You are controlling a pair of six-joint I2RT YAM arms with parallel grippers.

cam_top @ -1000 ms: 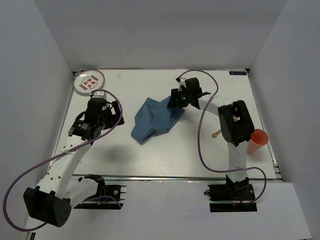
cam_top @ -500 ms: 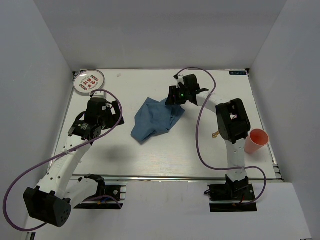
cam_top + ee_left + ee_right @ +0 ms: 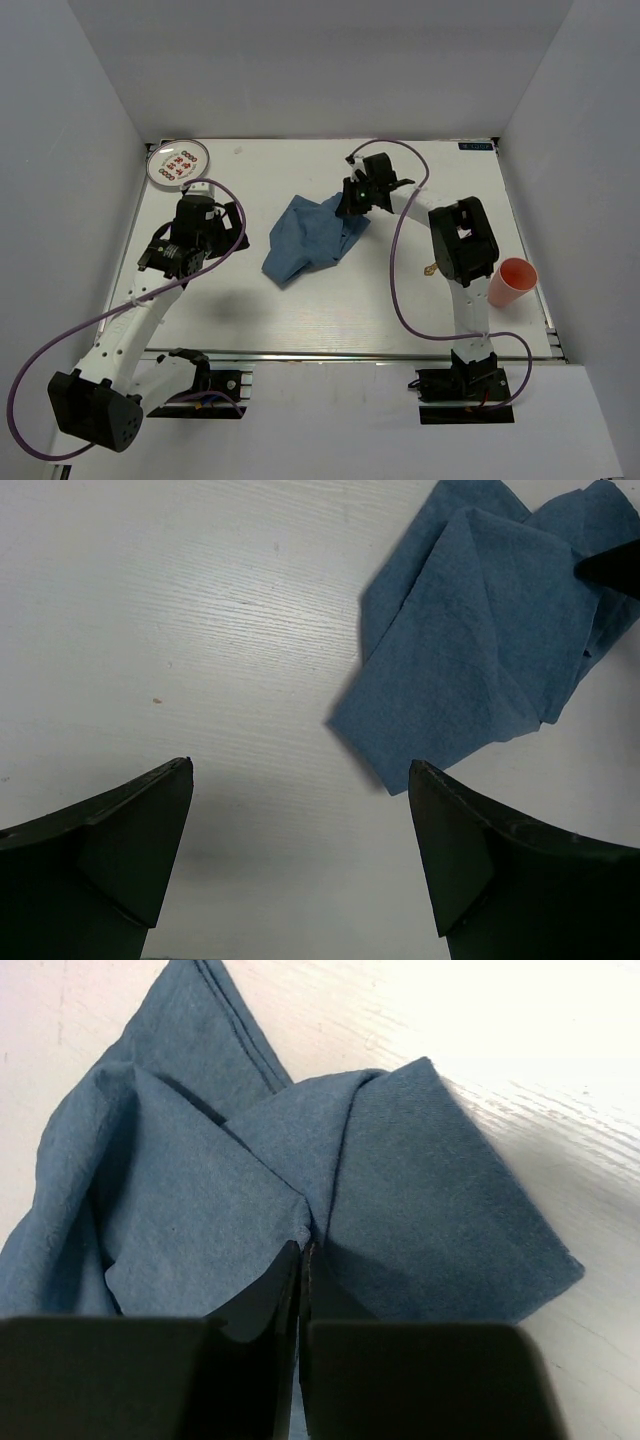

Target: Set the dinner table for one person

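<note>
The right claw [image 3: 302, 1250] is pinched tight on a raised fold of the blue cloth [image 3: 200, 1190], where several creases meet at its far-right corner. The cloth is soft, light and limp. It will likely drape and bunch if pulled from this one spot, so a hold at two corners looks best for spreading it flat. It lies crumpled near the middle of the counter [image 3: 300, 310], which is white, hard, flat and fixed, and probably smooth enough for fabric to slip across. The left claw [image 3: 300, 810] hangs wide open and empty above bare counter, just short of the cloth's near-left corner. Further out, a patterned plate [image 3: 178, 162] sits at the far-left corner. An orange cup [image 3: 512, 281] stands upright at the right edge. Both are well apart from the cloth.
</note>
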